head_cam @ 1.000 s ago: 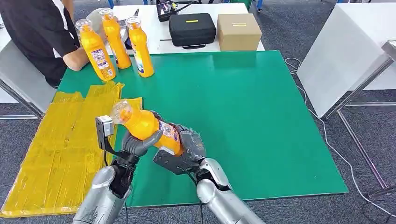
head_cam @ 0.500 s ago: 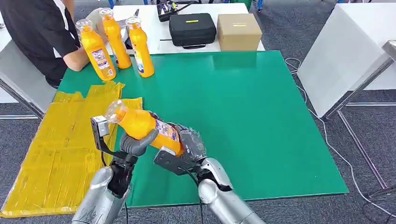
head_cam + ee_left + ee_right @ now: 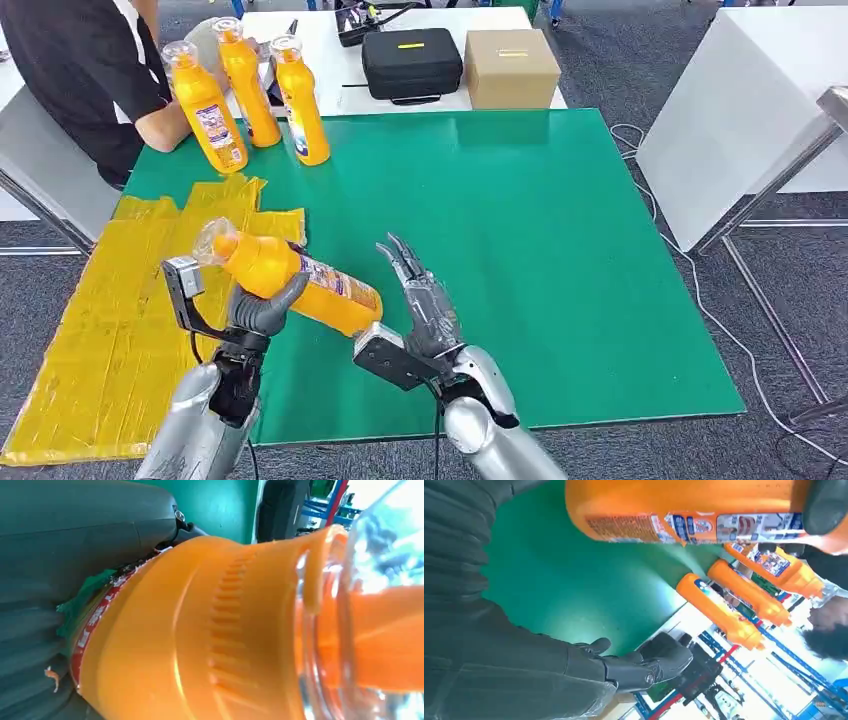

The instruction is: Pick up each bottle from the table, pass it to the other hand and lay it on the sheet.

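My left hand [image 3: 262,310] grips an orange bottle [image 3: 290,278] with a clear cap, held tilted above the near left of the green table [image 3: 520,230]; the left wrist view is close on its shoulder and cap [image 3: 225,630]. My right hand [image 3: 425,300] is open beside the bottle's base, fingers spread and off the bottle; its fingers [image 3: 644,667] stand apart from the bottle [image 3: 694,510] in the right wrist view. Three more orange bottles [image 3: 250,95] stand at the far left corner. The yellow sheet [image 3: 110,330] lies at the left, over the table's edge.
A person in a black shirt [image 3: 90,70] sits at the far left, an arm by the standing bottles. A black case [image 3: 411,62] and a cardboard box [image 3: 511,67] sit on the white table behind. A white table [image 3: 740,120] stands at the right.
My right hand has let go of the bottle and opened. My left hand has carried the bottle leftward, toward the sheet.
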`<move>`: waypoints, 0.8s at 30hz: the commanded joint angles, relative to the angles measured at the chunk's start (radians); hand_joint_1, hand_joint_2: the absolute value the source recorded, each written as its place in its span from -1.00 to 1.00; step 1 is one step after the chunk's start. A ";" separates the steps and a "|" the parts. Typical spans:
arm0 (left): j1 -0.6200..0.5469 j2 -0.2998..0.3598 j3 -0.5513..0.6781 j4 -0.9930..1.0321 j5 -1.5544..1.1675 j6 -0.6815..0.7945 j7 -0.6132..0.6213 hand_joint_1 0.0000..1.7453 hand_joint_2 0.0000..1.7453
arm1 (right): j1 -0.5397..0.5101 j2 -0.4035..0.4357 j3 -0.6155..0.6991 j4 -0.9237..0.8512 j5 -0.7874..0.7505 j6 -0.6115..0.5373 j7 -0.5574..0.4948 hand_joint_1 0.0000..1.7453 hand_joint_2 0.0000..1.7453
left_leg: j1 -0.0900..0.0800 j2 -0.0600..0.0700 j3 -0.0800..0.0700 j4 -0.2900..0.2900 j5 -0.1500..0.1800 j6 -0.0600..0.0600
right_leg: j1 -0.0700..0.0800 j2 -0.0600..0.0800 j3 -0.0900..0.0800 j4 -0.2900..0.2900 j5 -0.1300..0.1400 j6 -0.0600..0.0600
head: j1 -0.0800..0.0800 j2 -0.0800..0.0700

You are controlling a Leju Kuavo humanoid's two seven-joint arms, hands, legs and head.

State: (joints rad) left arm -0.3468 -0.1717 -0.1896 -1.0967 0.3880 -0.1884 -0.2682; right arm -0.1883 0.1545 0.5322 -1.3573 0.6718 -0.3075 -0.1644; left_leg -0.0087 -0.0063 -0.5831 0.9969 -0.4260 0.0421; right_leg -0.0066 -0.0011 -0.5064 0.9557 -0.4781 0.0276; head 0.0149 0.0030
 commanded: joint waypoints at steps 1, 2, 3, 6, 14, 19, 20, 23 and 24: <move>-0.006 0.026 0.035 0.019 -0.009 0.044 -0.029 1.00 1.00 | 0.026 -0.047 -0.030 -0.068 -0.011 -0.016 -0.018 -1.00 1.00 | 0.000 0.000 0.002 -0.001 -0.001 -0.002 | 0.000 0.000 0.002 -0.001 0.000 0.000 | 0.000 0.000; -0.001 0.031 0.035 0.006 -0.052 0.080 -0.052 1.00 1.00 | 0.038 -0.049 -0.037 -0.085 -0.014 -0.019 -0.024 -1.00 1.00 | 0.001 0.000 0.003 -0.001 -0.001 -0.002 | 0.001 0.000 0.004 -0.002 -0.001 -0.001 | 0.000 0.000; 0.004 0.037 0.032 -0.012 -0.121 0.148 -0.083 1.00 1.00 | 0.050 -0.051 -0.047 -0.106 -0.019 -0.025 -0.030 -1.00 1.00 | 0.001 0.000 0.004 -0.001 -0.001 -0.003 | 0.001 0.000 0.004 -0.002 -0.001 -0.001 | 0.000 0.000; 0.024 0.053 0.029 -0.078 -0.374 0.356 -0.142 1.00 1.00 | 0.082 -0.065 -0.072 -0.175 -0.044 -0.035 -0.053 -1.00 1.00 | 0.001 0.000 0.002 0.000 -0.001 -0.002 | 0.001 0.000 0.002 -0.001 -0.001 -0.001 | 0.000 0.000; 0.132 0.109 0.025 -0.235 -1.004 0.656 -0.163 0.98 1.00 | 0.111 -0.113 -0.075 -0.232 -0.127 -0.045 -0.130 -1.00 1.00 | 0.001 0.002 0.004 -0.001 -0.002 -0.003 | 0.001 0.002 0.004 -0.002 -0.001 -0.001 | 0.000 0.000; 0.136 0.125 0.010 -0.236 -1.143 0.702 -0.137 1.00 1.00 | 0.104 -0.120 -0.064 -0.223 -0.137 -0.047 -0.137 -1.00 1.00 | 0.000 0.001 0.002 -0.001 -0.001 -0.002 | 0.000 0.001 0.002 -0.001 0.000 0.000 | 0.000 0.000; 0.139 0.129 0.007 -0.240 -1.185 0.711 -0.122 1.00 1.00 | 0.101 -0.123 -0.060 -0.221 -0.140 -0.048 -0.138 -1.00 1.00 | 0.001 0.001 0.003 -0.001 -0.001 -0.003 | 0.001 0.001 0.004 -0.002 -0.001 -0.001 | 0.000 0.000; 0.140 0.153 -0.018 -0.226 -1.391 0.736 -0.055 1.00 1.00 | 0.090 -0.129 -0.049 -0.211 -0.149 -0.042 -0.138 -1.00 1.00 | 0.001 0.002 0.004 -0.001 -0.002 -0.003 | 0.001 0.002 0.004 -0.002 -0.001 -0.001 | 0.000 0.000; 0.135 0.162 -0.036 -0.210 -1.543 0.747 -0.006 1.00 1.00 | 0.083 -0.132 -0.043 -0.207 -0.152 -0.036 -0.139 -1.00 1.00 | 0.001 0.002 0.003 -0.001 -0.001 -0.003 | 0.001 0.001 0.003 -0.001 0.000 -0.001 | 0.000 0.000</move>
State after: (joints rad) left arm -0.2050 -0.0874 -0.1690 -1.3260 -0.7694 0.5115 -0.4003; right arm -0.0690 0.0698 0.4662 -1.5827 0.5379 -0.3548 -0.2991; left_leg -0.0087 -0.0063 -0.5832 0.9967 -0.4261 0.0421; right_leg -0.0065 -0.0011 -0.5062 0.9556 -0.4781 0.0275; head 0.0149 0.0031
